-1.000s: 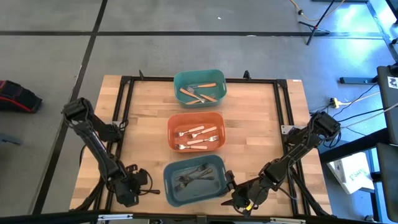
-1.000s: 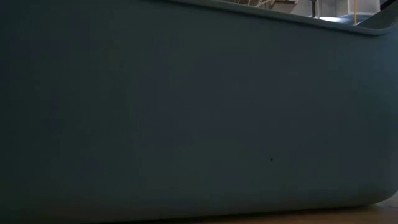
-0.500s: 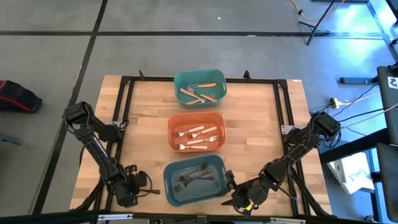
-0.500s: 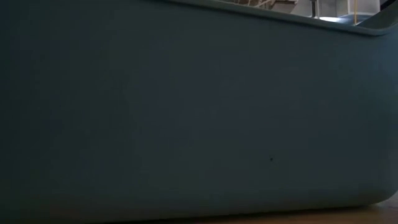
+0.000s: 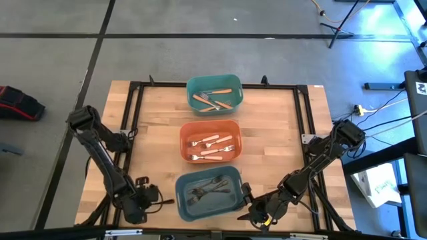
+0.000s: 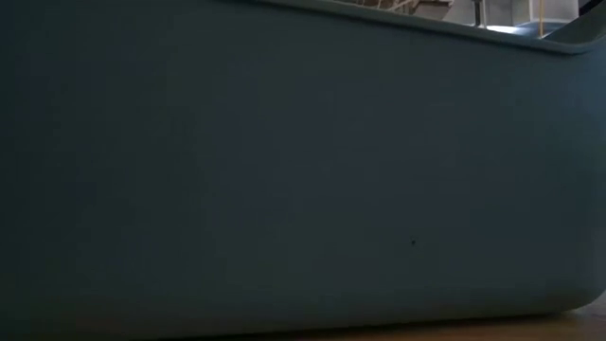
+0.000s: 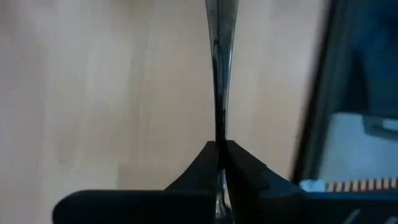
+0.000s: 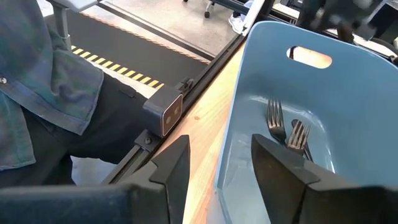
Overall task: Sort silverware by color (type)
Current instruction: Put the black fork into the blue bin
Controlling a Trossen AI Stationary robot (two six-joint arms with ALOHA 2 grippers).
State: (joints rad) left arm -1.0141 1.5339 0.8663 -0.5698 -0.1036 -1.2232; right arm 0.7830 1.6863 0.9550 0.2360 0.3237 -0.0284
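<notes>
My left gripper (image 5: 156,199) is by the table's near left corner, left of the blue-grey bin (image 5: 187,200), shut on a dark grey metal fork (image 7: 217,74) that shows edge-on. My right gripper (image 5: 247,199) is open at that bin's right side; one finger stands outside the bin's wall (image 8: 231,155) and one over its inside, touching nothing. Dark forks (image 8: 286,127) lie in this bin. Cream-handled forks (image 5: 212,145) lie in the orange bin (image 5: 183,141), and brown-handled forks (image 5: 215,100) in the teal bin (image 5: 235,83). My left gripper pinches the fork's thin shaft (image 7: 218,134) between its two fingers (image 7: 239,165). The fork runs straight out ahead of the fingers, along them, over the wooden table. Whether it rests on the wood I cannot tell.
The three bins stand in a row down the middle of the wooden table (image 5: 280,127), inside a black metal frame (image 5: 133,100). The blue-grey bin's wall (image 6: 284,170) fills the low view. A person in a blue shirt (image 8: 43,68) stands just beyond the near edge.
My left gripper has shut its fingers near the table's near left corner, hardly shifting its place. The right arm and the bins have kept still.
</notes>
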